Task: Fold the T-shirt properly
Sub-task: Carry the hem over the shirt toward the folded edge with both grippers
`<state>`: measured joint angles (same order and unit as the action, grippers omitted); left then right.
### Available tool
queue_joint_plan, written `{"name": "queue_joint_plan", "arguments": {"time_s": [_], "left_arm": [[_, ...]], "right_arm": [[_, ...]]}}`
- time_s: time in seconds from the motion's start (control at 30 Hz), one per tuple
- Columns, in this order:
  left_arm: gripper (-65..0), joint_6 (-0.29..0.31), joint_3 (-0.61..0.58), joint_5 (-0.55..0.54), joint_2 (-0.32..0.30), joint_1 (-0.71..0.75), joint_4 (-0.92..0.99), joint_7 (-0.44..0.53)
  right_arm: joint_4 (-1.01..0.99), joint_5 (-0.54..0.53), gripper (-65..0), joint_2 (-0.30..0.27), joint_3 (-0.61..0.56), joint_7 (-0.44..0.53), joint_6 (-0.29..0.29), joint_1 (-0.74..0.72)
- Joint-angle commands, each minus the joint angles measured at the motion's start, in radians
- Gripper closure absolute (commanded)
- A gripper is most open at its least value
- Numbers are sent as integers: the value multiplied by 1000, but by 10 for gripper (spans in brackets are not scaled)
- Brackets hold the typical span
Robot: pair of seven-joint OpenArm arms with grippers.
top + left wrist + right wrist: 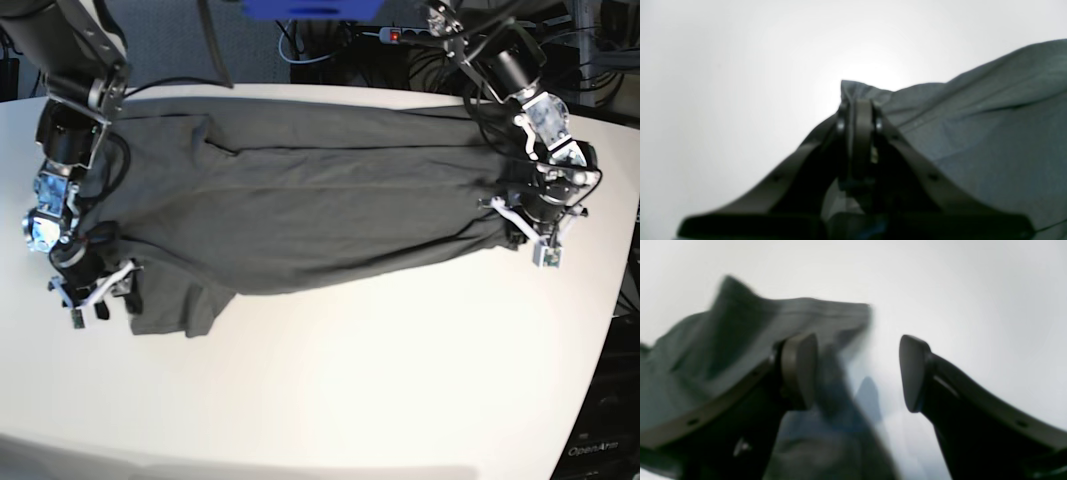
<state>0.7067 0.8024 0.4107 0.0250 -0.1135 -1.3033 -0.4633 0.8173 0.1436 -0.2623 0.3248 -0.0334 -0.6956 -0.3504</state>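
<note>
Pinched in my left hand (858, 110), the thin dark grey T-shirt (300, 210) lies folded lengthwise across the white surface (380, 380); my right hand (857, 373) gapes, cloth released; next, regrasp for another lengthwise fold.

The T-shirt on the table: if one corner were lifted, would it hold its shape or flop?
Probably flop: the T-shirt lies creased and draped on the table. It bunches where the left gripper pinches it, so it likely sags and drags rather than slides whole.
</note>
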Motion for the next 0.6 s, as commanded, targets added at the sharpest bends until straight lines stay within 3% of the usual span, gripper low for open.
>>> {"name": "queue_joint_plan", "arguments": {"time_s": [0.0,0.27,0.47,0.57], "left_arm": [[-25,-9,1,50,-3,2,1,-58],[-25,-9,1,52,-3,1,1,-58],[-25,-9,1,52,-3,1,1,-58],[-25,-9,1,52,-3,1,1,-58]], "right_arm": [[17,-16,-384,-13,1,26,-3,-16],[61,-16,-383,39,1,25,-3,7],[63,-14,-379,44,0,25,-3,11],[63,-14,-341,45,0,25,-3,12]]}}
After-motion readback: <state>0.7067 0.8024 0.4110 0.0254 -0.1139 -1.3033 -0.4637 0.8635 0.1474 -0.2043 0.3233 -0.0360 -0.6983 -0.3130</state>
